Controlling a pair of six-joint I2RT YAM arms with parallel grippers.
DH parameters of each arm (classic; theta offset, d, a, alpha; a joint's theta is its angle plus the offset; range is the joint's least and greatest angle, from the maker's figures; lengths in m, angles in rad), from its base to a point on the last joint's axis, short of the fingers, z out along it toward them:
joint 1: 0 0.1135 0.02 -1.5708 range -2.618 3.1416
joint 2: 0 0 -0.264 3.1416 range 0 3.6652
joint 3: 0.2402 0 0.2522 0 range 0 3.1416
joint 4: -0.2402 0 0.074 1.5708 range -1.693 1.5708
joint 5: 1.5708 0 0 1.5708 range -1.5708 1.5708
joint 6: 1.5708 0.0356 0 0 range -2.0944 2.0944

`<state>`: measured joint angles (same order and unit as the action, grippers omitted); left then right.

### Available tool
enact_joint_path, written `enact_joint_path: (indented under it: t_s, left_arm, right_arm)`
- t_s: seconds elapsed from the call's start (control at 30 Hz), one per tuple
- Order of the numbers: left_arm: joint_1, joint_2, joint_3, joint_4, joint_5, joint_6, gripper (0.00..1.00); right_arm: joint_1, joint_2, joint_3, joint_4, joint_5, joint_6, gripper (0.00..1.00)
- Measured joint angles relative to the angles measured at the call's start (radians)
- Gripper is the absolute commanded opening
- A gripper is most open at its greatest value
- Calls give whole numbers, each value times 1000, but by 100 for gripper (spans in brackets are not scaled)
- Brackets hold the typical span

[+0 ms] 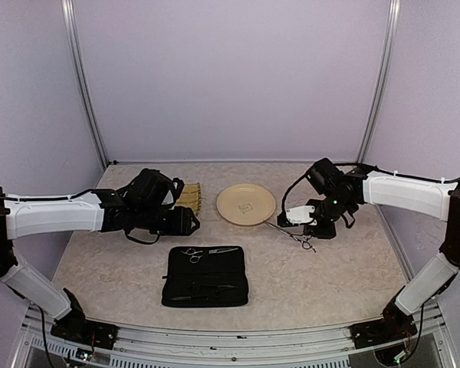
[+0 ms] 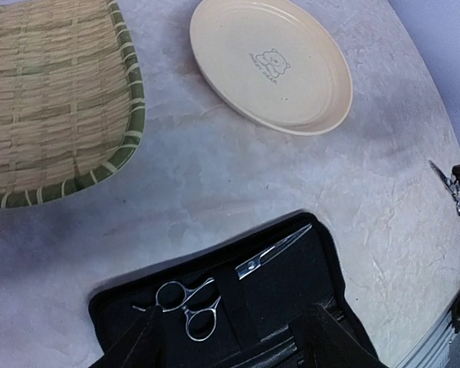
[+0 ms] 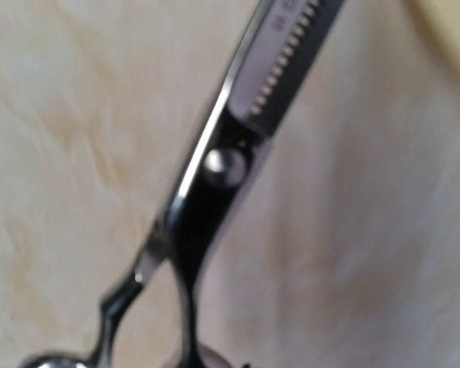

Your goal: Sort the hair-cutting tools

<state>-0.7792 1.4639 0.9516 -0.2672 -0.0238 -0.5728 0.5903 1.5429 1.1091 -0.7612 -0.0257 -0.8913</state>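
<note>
At rt side of table (image 1: 330, 284), just off near-rt rim of plate (image 1: 246, 204): toothed scissors (image 1: 290, 232), pinched at ring end by rt gripper (image 1: 313, 234), fingers together on the metal. Long axis diagonal in top view, tip aimed at plate & close to its rim, rings back toward rt arm. Can't tell whether lifted or resting on table. Close up in rt wrist view (image 3: 215, 176): blurred blades, shut, teeth along one edge, pivot screw mid-frame, shanks running down to bottom edge, tip cut off at top. Also glimpsed at rt edge of L wrist view (image 2: 447, 182), w/ a black fingertip just beside it. On black case (image 1: 205, 285), centre of table, along its far edge: plain scissors (image 1: 193, 254), blades shut, lying flat, mid-length tucked under a strap. Long axis approx parallel to that edge, rings at L, tip pointing R; in L wrist view (image 2: 270, 255) rings lower L, tip upper R. Above & just beyond case's far edge: L gripper (image 1: 193, 222), fingers (image 2: 142, 345) apart, nothing between them, clear of case & plain scissors. Behind L gripper: bamboo tray (image 1: 192, 198), left of plate, near it but not touching.
</note>
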Motion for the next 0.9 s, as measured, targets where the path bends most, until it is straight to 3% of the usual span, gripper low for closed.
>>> enact_joint_path:
  t_s: [0.57,0.9]
  left_arm:
    - [2,-145,-264,-58,41,-153,59]
    - [89,-121,-329,50,137,-156,42]
  right_arm:
    - [228,309,312,-100,21,-268,0]
    - [298,454,468,-169,31,-288,0]
